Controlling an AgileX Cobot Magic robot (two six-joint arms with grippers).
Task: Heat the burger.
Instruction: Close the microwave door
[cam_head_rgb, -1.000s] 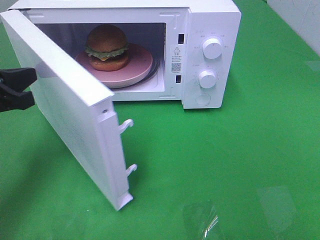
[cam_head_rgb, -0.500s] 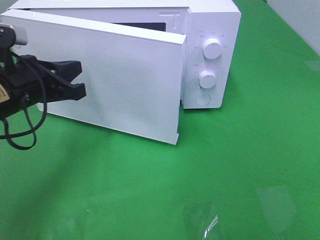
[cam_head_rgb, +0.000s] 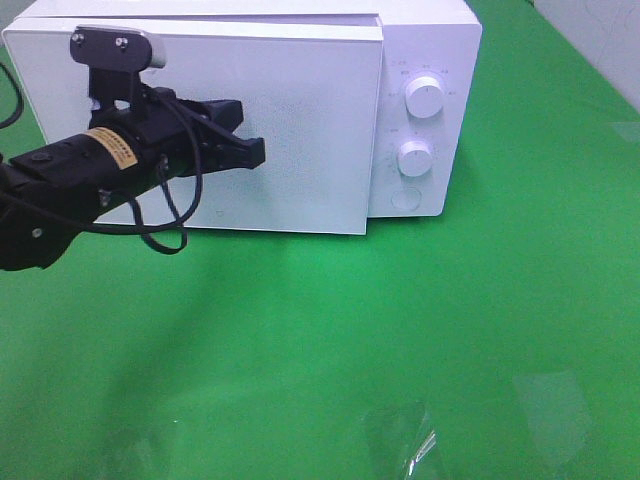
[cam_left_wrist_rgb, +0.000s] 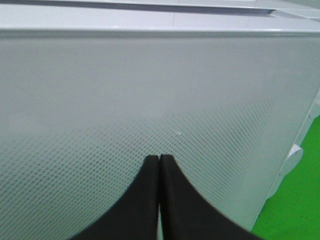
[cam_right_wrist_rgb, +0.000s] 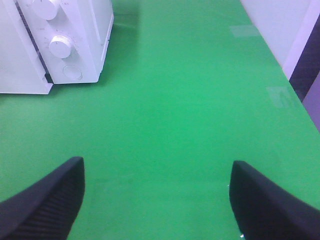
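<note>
**A:** Exterior high view first: where is the left pincer (cam_head_rgb: 252, 152)?

**B:** Right at the white microwave door (cam_head_rgb: 310, 110), with its tips pointing into the dotted panel about halfway up. The left wrist view shows the two black fingers (cam_left_wrist_rgb: 175, 200) clenched together with nothing between them.

**A:** Are they touching the door?

**B:** They look pressed to it, but I cannot tell for sure.

**A:** And the burger?

**B:** It is hidden. The door lies shut, or nearly so, across the front of the microwave (cam_head_rgb: 430, 40), so anything beyond the pincer's tips is covered.

**A:** What about the right pincer (cam_right_wrist_rgb: 156, 165)?

**B:** It is released, jaws wide apart and holding nothing, above the green table (cam_right_wrist_rgb: 190, 100). The two dials (cam_right_wrist_rgb: 61, 46) are well off to one side of it.
</note>
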